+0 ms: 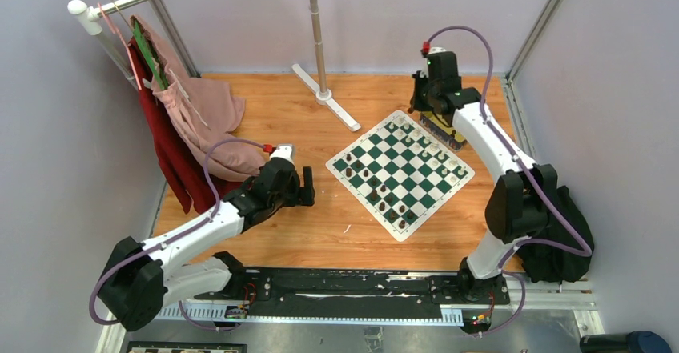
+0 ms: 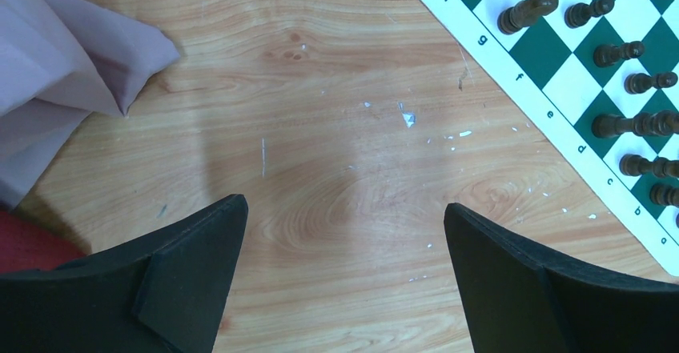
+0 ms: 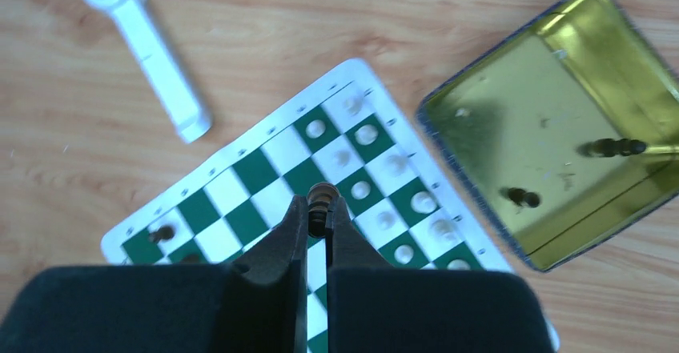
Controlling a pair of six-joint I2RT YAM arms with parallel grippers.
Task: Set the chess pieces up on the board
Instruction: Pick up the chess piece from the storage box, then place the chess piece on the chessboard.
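board [image 1: 399, 174] angled, brn pcs [image 1: 383, 187] nr side

Board [image 1: 404, 178] is checked dark green and white. Dark brown pieces [image 2: 526, 13] and cream pieces [image 3: 367, 134] are noted. Tin [image 3: 496, 121] gold; surface [image 2: 336, 177] orange-brown, wood-grained.

Wood table [image 1: 320, 229]: checked board [image 1: 412, 181] ctr-right; gold tin [image 3: 496, 105] beside its far edge; pink cloth [image 1: 204, 113] left; white stand foot [image 1: 324, 97] rear.

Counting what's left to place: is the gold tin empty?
Not empty: one dark piece and a second dark piece sit inside the tin.
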